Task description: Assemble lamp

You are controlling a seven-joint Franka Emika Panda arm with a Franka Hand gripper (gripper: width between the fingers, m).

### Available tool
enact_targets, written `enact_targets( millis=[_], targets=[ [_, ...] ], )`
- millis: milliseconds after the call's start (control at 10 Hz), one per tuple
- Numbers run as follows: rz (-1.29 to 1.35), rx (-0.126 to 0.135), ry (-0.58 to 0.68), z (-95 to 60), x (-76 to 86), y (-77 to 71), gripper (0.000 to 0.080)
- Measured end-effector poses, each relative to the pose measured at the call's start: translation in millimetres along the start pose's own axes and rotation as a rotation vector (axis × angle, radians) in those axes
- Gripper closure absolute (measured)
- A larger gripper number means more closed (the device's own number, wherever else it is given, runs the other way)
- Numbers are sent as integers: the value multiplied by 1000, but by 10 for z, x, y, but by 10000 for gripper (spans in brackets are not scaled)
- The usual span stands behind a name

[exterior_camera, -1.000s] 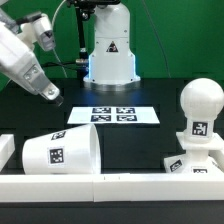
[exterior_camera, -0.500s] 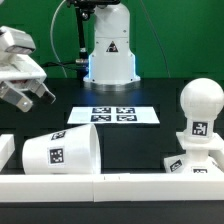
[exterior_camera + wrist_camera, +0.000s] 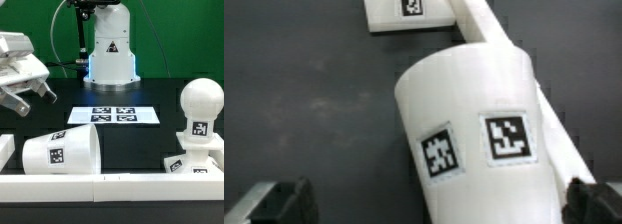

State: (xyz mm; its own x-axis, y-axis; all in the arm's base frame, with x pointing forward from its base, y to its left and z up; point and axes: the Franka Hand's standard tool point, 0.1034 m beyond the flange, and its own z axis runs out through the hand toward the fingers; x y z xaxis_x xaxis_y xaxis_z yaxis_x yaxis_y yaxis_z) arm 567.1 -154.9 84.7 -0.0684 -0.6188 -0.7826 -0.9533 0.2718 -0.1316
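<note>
You have the shade (image 3: pixel 62 153) lying on its side at the exterior view's left, the bulb (image 3: pixel 199 118) upright on the base (image 3: pixel 197 163) at the right, and the gripper (image 3: pixel 22 100) above the shade, fingers spread and empty.
</note>
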Motion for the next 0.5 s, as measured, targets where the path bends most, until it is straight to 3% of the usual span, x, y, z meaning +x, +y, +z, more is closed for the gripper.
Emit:
enact_targets(
  millis=[500],
  targets=[
    [29, -5, 16, 66, 245, 59, 100]
  ],
)
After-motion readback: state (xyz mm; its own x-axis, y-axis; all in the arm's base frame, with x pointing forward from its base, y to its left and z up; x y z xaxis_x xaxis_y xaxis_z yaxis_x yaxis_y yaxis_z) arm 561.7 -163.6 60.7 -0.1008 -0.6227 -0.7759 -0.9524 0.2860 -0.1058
